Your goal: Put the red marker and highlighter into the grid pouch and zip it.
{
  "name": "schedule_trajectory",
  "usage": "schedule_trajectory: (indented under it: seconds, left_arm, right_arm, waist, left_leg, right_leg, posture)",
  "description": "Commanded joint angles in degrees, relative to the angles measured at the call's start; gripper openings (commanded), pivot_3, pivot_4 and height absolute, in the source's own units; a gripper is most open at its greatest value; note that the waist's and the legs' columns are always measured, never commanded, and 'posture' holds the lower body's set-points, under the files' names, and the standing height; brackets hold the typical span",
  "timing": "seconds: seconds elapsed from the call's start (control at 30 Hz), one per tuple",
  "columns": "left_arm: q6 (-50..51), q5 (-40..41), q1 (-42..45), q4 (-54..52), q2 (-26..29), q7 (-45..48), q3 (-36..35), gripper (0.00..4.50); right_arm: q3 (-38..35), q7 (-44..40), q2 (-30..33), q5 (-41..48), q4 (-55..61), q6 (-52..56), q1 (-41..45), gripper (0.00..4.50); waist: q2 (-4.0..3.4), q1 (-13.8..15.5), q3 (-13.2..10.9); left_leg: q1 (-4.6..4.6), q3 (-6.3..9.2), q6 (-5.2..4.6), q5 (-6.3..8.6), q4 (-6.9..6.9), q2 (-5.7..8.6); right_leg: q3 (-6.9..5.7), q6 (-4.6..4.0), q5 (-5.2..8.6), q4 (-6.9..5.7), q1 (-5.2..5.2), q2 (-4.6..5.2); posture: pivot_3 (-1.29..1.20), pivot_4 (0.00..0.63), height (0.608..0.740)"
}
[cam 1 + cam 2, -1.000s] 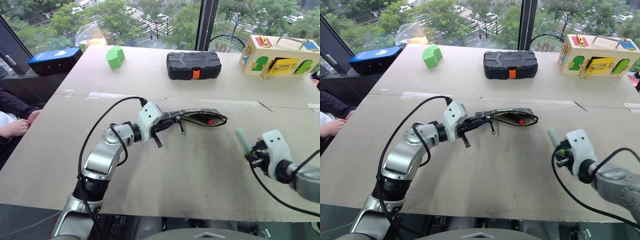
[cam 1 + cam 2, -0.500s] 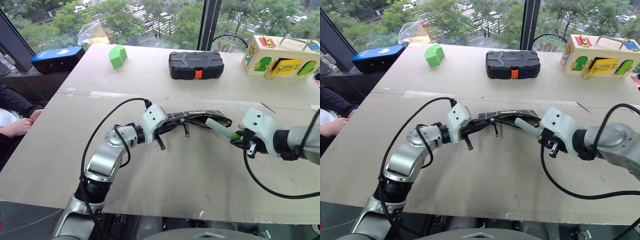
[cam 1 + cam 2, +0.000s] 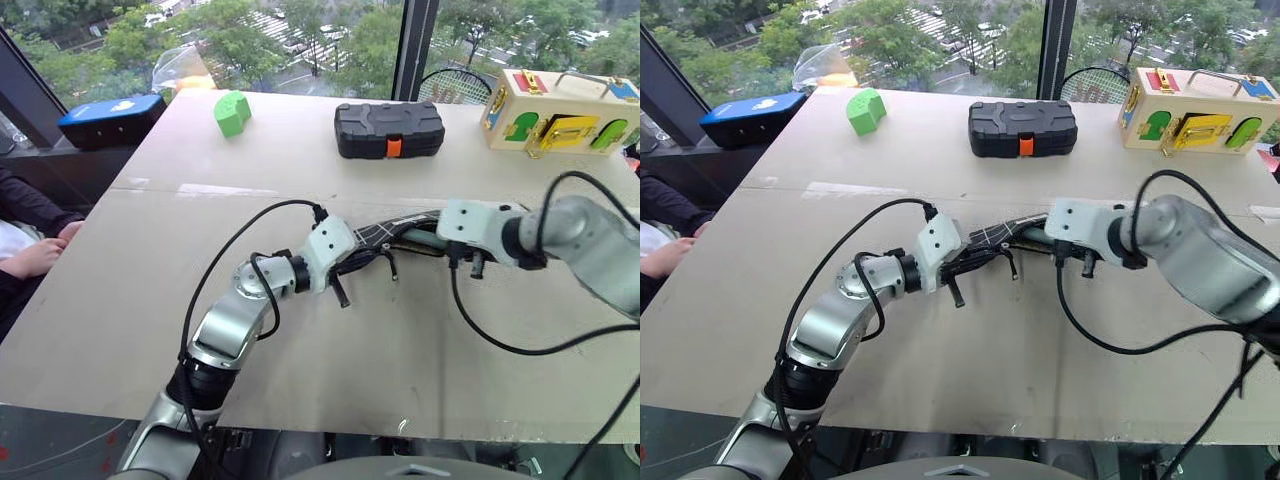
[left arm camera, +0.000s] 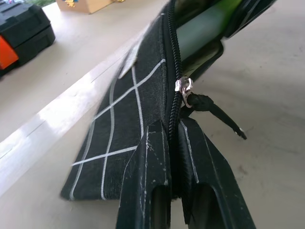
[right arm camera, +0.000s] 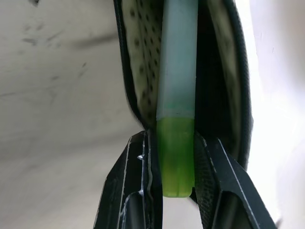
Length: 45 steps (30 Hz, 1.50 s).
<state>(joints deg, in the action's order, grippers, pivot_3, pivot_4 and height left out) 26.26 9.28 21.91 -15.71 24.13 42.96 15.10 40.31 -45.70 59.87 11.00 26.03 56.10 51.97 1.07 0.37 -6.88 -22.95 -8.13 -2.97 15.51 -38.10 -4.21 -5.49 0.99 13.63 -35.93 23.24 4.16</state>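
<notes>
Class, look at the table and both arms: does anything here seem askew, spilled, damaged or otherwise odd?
Nothing is spilled or damaged. The grid pouch is lifted off the table, its closed end pinched in the left pincer, while the right pincer holds the highlighter by its green cap, barrel partly inside the open mouth.
</notes>
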Motion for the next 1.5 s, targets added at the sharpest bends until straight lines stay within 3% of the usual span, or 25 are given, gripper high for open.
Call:
schedule_trajectory:
  seconds: [0.03, 0.17, 0.2, 0.23, 0.37, 0.53, 0.6, 0.67, 0.83, 0.97, 1.17, 1.5]
  left_arm:
    - [-0.47, 0.62, 1.53, -0.77, -1.16, 0.08, 0.41, 0.0]
    - [0.7, 1.37, 1.81, -0.33, -2.2, -0.4, -0.12, 0.0]
    - [1.77, 1.95, 1.8, -0.49, -2.51, -0.75, -0.75, 0.0]
    - [2.72, 2.42, 1.83, -0.61, -2.66, -1.02, -1.42, 0.0]
    - [5.78, 3.8, 1.63, -0.55, -2.53, -2.21, -3.96, 0.0]
    - [6.18, 4.32, 1.81, 1.08, -3.0, -2.67, -4.94, 0.0]
    - [5.58, 4.41, 2.7, 2.79, -3.08, -2.39, -5.27, 0.0]
    - [5.3, 5.07, 3.24, 3.84, -3.05, -1.82, -5.83, 0.0]
    - [5.28, 6.33, 5.25, 6.42, -1.66, 1.49, -6.14, 0.0]
    - [4.37, 6.05, 7.01, 8.56, -0.06, 3.73, -5.85, 0.0]
    - [4.73, 6.29, 7.47, 7.92, 0.6, 5.0, -5.44, 0.0]
    - [5.3, 6.0, 6.27, 5.52, 0.78, 4.43, -5.18, 0.0]
  right_arm:
    - [4.32, -4.1, -2.29, -10.11, -5.28, -7.78, 4.58, 0.36]
    - [4.63, -6.13, -5.49, -15.79, -10.25, -15.06, 4.7, 0.36]
    - [2.96, -6.41, -5.84, -15.63, -10.48, -15.38, 3.87, 1.37]
    - [0.73, -6.49, -5.77, -15.27, -10.12, -15.21, 2.86, 1.58]
    - [-16.34, -8.4, -4.64, -4.96, -2.11, -4.61, -3.84, 3.46]
    - [-41.22, -10.31, -9.86, 11.04, 10.01, 18.5, -12.59, 3.46]
    - [-50.3, -9.74, -17.63, 15.7, 16.08, 31.77, -16.15, 3.46]
    - [-53.91, -6.33, -23.92, 18.87, 19.91, 36.2, -19.84, 3.46]
    - [-50.79, 10.8, -43.45, 17.34, 21.87, 36.4, -25.6, 3.46]
    - [-46.81, 18.68, -51.53, 15.51, 18.66, 36.3, -25.93, 3.46]
    - [-43.54, 23.72, -55.63, 13.84, 11.73, 30.86, -25.53, 3.46]
    - [-42.65, 26.63, -54.9, 13.86, 5.39, 24.95, -23.21, 3.46]
  waist:
    - [0.0, 0.0, 0.0]
    - [0.0, 0.01, 0.0]
    - [-0.01, 0.03, 0.0]
    - [0.0, 0.1, 0.0]
    - [0.0, 0.43, 0.0]
    - [0.02, 0.37, 0.01]
    - [0.05, 0.33, 0.03]
    - [0.09, 0.3, 0.07]
    - [-0.11, -0.08, 0.0]
    - [-0.06, -0.44, 0.05]
    - [-0.05, -0.72, 0.05]
    - [-0.06, -1.16, 0.04]
  left_leg:
    - [0.01, -0.01, 0.0, 0.0, -0.01, 0.0]
    - [0.0, -0.06, 0.0, 0.0, -0.07, 0.0]
    - [0.0, -0.06, 0.01, -0.01, -0.07, 0.0]
    - [0.0, -0.07, 0.01, -0.01, -0.08, 0.0]
    - [-0.02, -0.05, 0.01, -0.01, -0.11, -0.01]
    - [0.03, 0.11, 0.0, 0.0, -0.18, -0.03]
    - [0.05, 0.2, -0.01, 0.01, -0.18, -0.04]
    - [0.06, 0.32, -0.01, 0.02, -0.19, -0.06]
    - [0.04, 0.31, 0.01, 0.02, -0.14, 0.02]
    - [0.06, 0.3, 0.02, 0.01, -0.22, 0.04]
    - [0.06, 0.26, 0.02, 0.0, -0.21, 0.08]
    - [0.08, 0.27, 0.04, 0.0, -0.18, 0.04]
  right_leg:
    - [-0.04, 0.05, -0.03, 0.0, 0.0, -0.01]
    - [-0.09, 0.19, -0.11, -0.01, -0.01, -0.04]
    - [-0.1, 0.19, -0.11, -0.02, -0.01, -0.04]
    - [-0.1, 0.2, -0.11, -0.03, -0.01, -0.05]
    - [-0.14, 0.21, -0.12, -0.05, -0.02, -0.04]
    - [-0.2, 0.2, -0.12, -0.05, -0.17, -0.02]
    - [-0.16, 0.18, -0.12, -0.01, -0.22, 0.0]
    - [-0.11, 0.17, -0.13, -0.05, -0.27, 0.01]
    - [-0.05, 0.15, -0.12, -0.33, -0.12, 0.05]
    - [-0.12, 0.15, -0.12, -0.42, -0.12, -0.02]
    - [-0.25, 0.17, -0.12, -0.43, -0.12, -0.04]
    - [-0.26, 0.18, -0.12, -0.46, -0.11, -0.08]
  posture:
    - [0.0, 0.15, 0.74]
    - [0.0, 0.15, 0.74]
    - [0.0, 0.15, 0.74]
    - [0.0, 0.15, 0.74]
    - [0.0, 0.15, 0.74]
    - [0.0, 0.15, 0.74]
    - [0.0, 0.15, 0.74]
    - [0.0, 0.15, 0.74]
    - [0.0, 0.15, 0.74]
    - [0.0, 0.15, 0.74]
    - [0.0, 0.15, 0.74]
    - [0.0, 0.15, 0.74]
